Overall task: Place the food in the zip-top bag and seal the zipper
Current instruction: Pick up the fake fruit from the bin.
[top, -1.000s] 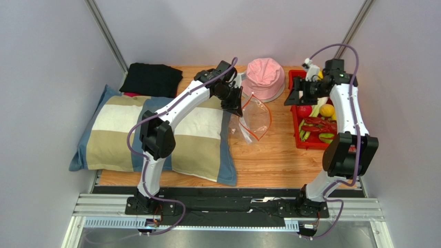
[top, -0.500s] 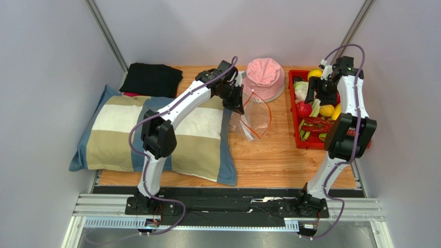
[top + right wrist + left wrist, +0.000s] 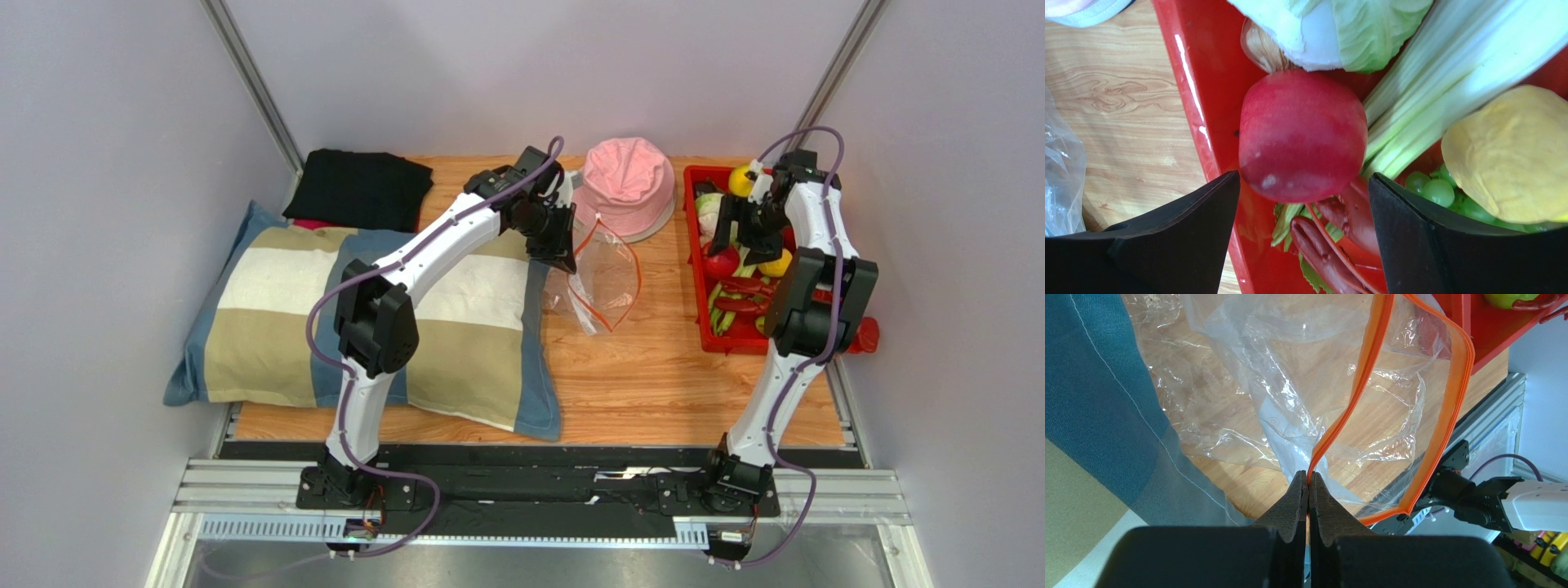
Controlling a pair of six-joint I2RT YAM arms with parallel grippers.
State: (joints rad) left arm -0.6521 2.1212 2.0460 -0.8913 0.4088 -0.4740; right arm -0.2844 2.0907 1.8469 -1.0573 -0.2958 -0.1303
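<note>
Two claws: the left claw [image 3: 1309, 484] is at the bag [image 3: 1290, 367], and the right claw [image 3: 1303, 177] is over the tray [image 3: 1198, 92].
Left claw: the fingers are pressed together and pinch the orange zipper [image 3: 1358, 386] at one spot.
Bag: it is at the middle of the counter [image 3: 662, 380]. The mouth stands as a wide loop, and the clear lower part lies crumpled on the wood.
Right claw: it is spread wide and holds nothing. A red fruit [image 3: 1303, 135] sits between the two fingers, but I cannot tell if they touch it.
Food: all of it is in the tray, at 3 o'clock from the bag. A cabbage [image 3: 1339, 30] is at 12 o'clock from the red fruit, and pale green stalks [image 3: 1450, 79] and a yellow fruit [image 3: 1511, 159] are at 3 o'clock.
Around the bag: a pink hat [image 3: 626, 184] is at 12 o'clock, a striped pillow [image 3: 368, 319] is just beside it at 9 o'clock, and a black cloth [image 3: 358, 186] is at 10 o'clock, beyond the pillow.
</note>
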